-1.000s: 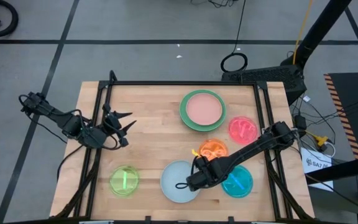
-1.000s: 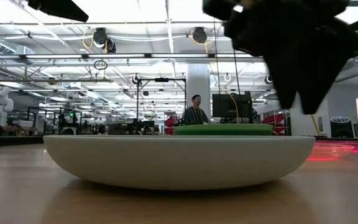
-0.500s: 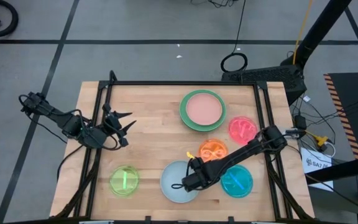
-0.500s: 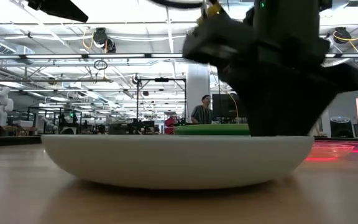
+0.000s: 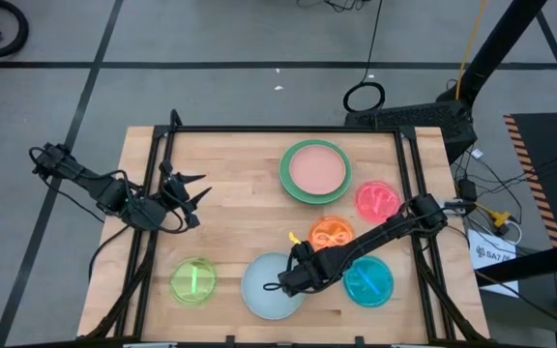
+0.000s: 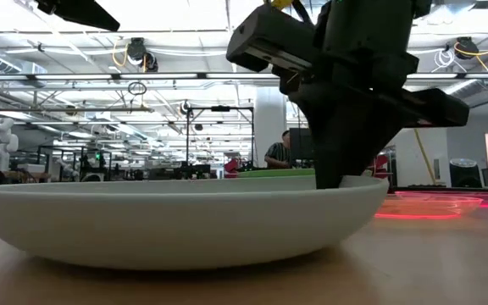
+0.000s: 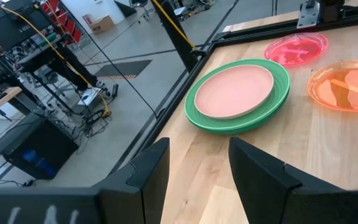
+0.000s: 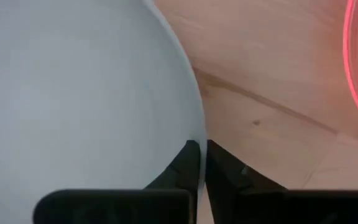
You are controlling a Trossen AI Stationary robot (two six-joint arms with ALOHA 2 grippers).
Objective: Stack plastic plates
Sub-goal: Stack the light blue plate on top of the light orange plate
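On the near edge of the tabletop, the right hand pinches the rim of the light blue plate, its two fingers nearly together with the rim between them, as the right wrist view shows. In the low view that plate's side under the hand looks raised a little, though I cannot be sure it is off the wood.

The stacking is barely begun, judging by how things lie. One pair is already made: the pale pink plate sits inside a green plate toward the far side. Every other plate lies single: the hot pink plate near the right edge, the orange plate just beside the right arm, the cyan plate partly under that arm, and the lime plate well apart at the near left. Only these seven plates show.

The left hand waits at the left side with fingers spread and nothing in them.

Left to do, probably: carry the blue plate to the stack, then gather the small ones.
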